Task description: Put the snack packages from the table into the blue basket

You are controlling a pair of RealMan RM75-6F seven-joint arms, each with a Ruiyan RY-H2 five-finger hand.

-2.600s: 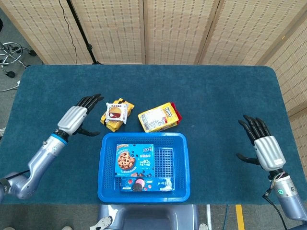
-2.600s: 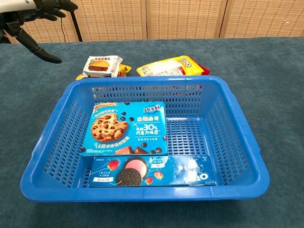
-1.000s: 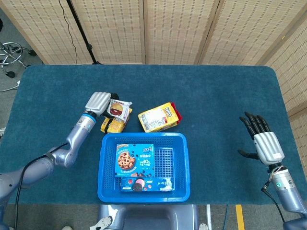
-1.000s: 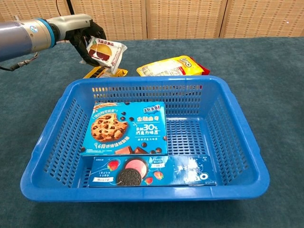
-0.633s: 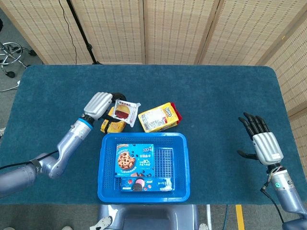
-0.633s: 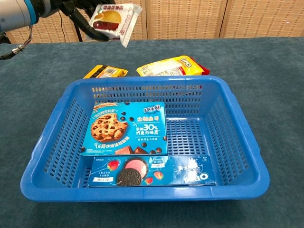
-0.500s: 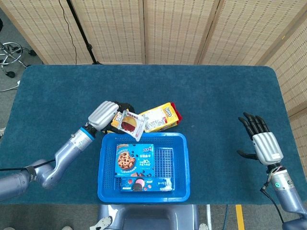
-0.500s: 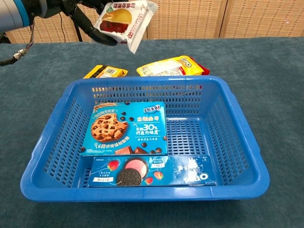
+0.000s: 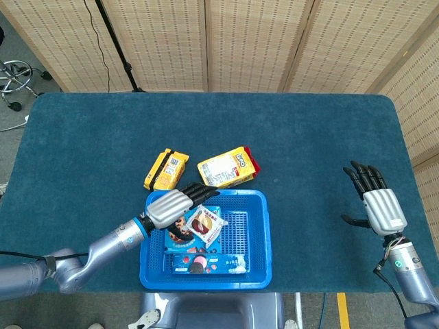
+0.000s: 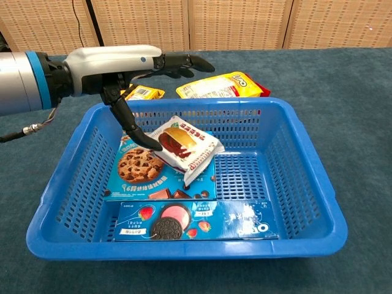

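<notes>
Presently, my left robot hand [image 10: 122, 70] hangs open over the blue basket [image 10: 306, 177], burger snack packet [image 10: 184, 147] lying inside on the cookie box [image 10: 138, 168]; I should lift straight clear before fetching the yellow packages [image 9: 226, 168] just behind the basket.

Earlier I read "30%" in white on the blue chocolate-chip cookie box [image 10: 160, 170] in the blue plastic basket [image 10: 306, 184]; its Chinese characters are too small for me. The yellow snack bag [image 10: 222, 86] behind the basket shows bubble lettering, partly legible, maybe "LIPO". Other packs unreadable.
</notes>
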